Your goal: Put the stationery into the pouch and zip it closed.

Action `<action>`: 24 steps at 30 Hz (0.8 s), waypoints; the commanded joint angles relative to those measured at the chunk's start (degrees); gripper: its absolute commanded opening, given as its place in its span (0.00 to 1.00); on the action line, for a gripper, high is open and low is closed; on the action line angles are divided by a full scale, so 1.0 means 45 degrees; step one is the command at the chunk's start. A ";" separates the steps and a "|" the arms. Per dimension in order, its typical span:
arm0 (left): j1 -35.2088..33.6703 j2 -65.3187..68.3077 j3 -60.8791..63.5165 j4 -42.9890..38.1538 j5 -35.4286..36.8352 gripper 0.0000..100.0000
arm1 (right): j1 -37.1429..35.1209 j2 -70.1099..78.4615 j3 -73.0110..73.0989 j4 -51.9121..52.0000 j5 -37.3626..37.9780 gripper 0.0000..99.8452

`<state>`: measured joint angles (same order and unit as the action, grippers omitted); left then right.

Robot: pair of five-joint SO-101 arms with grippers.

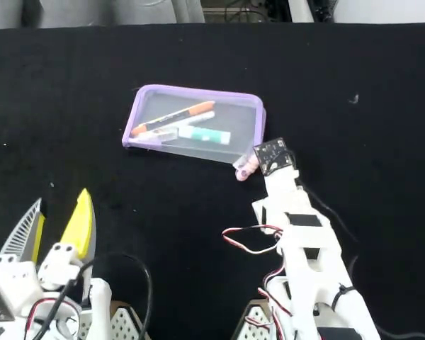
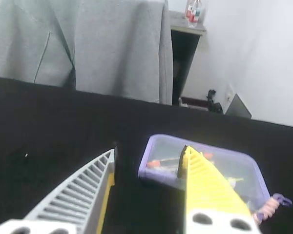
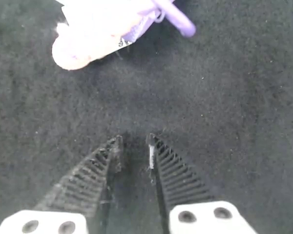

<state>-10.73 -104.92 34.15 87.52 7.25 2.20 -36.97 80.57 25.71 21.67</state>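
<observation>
**Now the pouch is lying loaded and both arms are holding nothing**

Grey fabric (image 2: 88,44) is hanging behind the black cloth-covered bench (image 1: 354,71), with a dark cabinet (image 2: 184,63) standing beside it. Red and white wires (image 1: 251,241) are looping off the side of the right arm. Nothing is lying between either arm and the pouch.

The left gripper (image 1: 62,198) is hovering high over the near edge of the bench, well apart from the pouch, with its grey and yellow fingers (image 1: 79,219) spreading wide around nothing. The right gripper (image 3: 134,144) is hovering low over bare cloth just beside the pouch's near corner. Its fingers are standing a narrow gap apart and gripping nothing.

The clear plastic pouch with purple edging (image 1: 244,131) is lying flat near the middle of the bench. An orange marker (image 1: 173,113), a white pen (image 1: 178,125) and a white stick with a teal label (image 1: 205,134) are lying inside it. A pink coiled charm (image 1: 246,168) with a purple ring (image 3: 178,19) is trailing from that near corner. Whether the zip is shut I cannot tell.
</observation>
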 commanded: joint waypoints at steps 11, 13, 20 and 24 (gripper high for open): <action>0.0127 0.0039 0.4777 -0.2051 -0.2696 0.22 | 0.0098 -0.0381 0.0010 -0.0234 0.0000 0.08; 0.0127 0.0059 0.6125 -0.3048 -0.2325 0.22 | 0.0098 -0.0381 0.0010 -0.0234 0.0000 0.08; 0.0127 0.0059 0.9797 -0.4708 -0.0977 0.22 | 0.0098 -0.0381 0.0010 -0.0234 0.0000 0.08; 0.0107 0.0078 1.1516 -0.5255 -0.1074 0.22 | 0.0098 -0.0381 0.0010 -0.0234 0.0000 0.08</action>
<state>-10.73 -104.48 80.75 66.77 1.71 2.20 -36.97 80.57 25.71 21.67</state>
